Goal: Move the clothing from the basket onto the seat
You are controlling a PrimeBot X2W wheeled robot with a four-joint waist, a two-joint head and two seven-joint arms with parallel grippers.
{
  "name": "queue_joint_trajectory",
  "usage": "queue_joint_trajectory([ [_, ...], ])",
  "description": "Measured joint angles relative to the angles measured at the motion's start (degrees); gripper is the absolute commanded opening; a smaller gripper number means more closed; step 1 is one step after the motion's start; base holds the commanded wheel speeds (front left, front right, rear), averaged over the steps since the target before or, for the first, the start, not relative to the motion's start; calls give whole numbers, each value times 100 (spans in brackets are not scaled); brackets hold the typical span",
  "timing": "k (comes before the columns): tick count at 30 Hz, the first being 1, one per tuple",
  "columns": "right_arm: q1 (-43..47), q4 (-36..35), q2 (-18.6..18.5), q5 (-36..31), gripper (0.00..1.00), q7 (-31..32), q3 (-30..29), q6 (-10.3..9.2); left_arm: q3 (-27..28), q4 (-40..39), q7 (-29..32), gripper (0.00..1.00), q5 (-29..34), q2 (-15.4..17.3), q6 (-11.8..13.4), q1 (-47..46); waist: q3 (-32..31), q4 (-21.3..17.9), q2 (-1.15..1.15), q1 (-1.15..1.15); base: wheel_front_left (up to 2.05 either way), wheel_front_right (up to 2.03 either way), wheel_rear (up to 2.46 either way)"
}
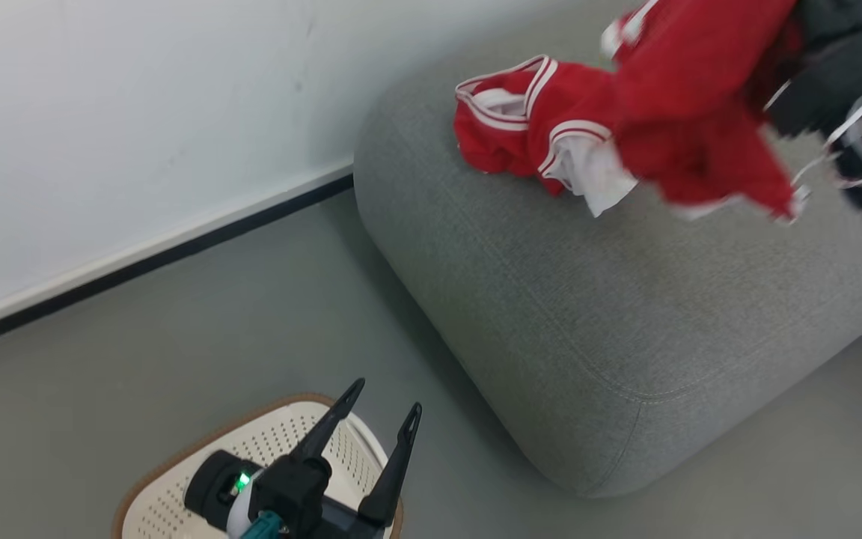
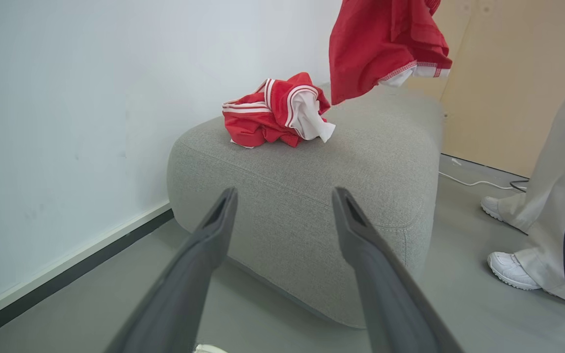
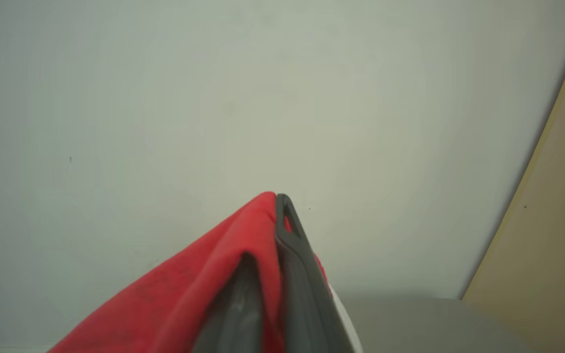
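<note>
A crumpled red jersey [image 1: 528, 123] with white striped trim lies on the far left part of the grey seat [image 1: 595, 329]; it shows too in the left wrist view [image 2: 275, 110]. A second red garment [image 1: 693, 112] hangs above the seat [image 2: 312, 196], held up by my right gripper [image 3: 275, 206], which is shut on its cloth [image 3: 204, 289]; in the left wrist view the garment [image 2: 380, 44] dangles clear of the cushion. My left gripper [image 1: 386, 400] stands open over the cream basket [image 1: 199, 468] on the floor, with nothing between its fingers [image 2: 214, 230].
A white wall [image 1: 139, 127] with a dark baseboard runs behind the seat. A person's legs in pale trousers and white shoes [image 2: 510, 269] stand right of the seat, with cables [image 2: 478, 184] on the grey floor. A tan panel [image 2: 513, 83] rises behind.
</note>
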Motion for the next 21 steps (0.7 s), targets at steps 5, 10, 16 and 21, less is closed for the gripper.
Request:
queue_joint_trajectory([
  [5,-522,279,-344,15,0,55,-220,1,-58,-301,103,100,110,90,-24,-270,344,195,0,0,0,0,0],
  [10,-1000,499,-722,10,0,110,-368,0,-115,-471,205,100,169,140,-85,-515,708,425,0,0,0,0,0],
  [16,-1444,739,-1010,-8,0,168,-503,-54,-164,-701,353,100,333,274,-114,-651,1126,741,1,1,0,0,0],
  [21,-1657,954,-1117,12,0,175,-660,-183,-148,-798,416,100,374,354,-163,-862,1458,992,1,0,0,0,0],
])
